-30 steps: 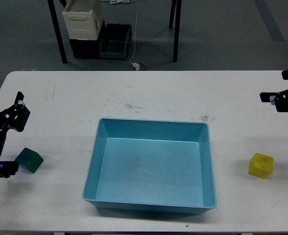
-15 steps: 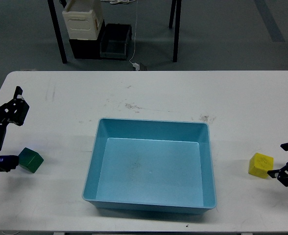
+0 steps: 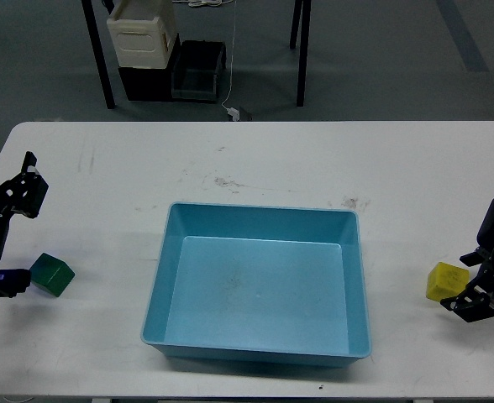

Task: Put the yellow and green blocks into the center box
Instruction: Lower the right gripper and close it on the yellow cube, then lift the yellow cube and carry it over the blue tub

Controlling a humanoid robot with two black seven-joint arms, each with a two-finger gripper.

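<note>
- The blue tray is empty.
- The yellow block lies right of the tray; the right gripper sits just to its right and slightly nearer me, fingers too dark to tell apart.
- The green block lies left of the tray, touching the lower finger of the wide-spread left gripper.

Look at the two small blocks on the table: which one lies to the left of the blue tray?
The green block, the dark one near the table's left edge by the left tool. The yellow block lies right of the blue tray.
</note>
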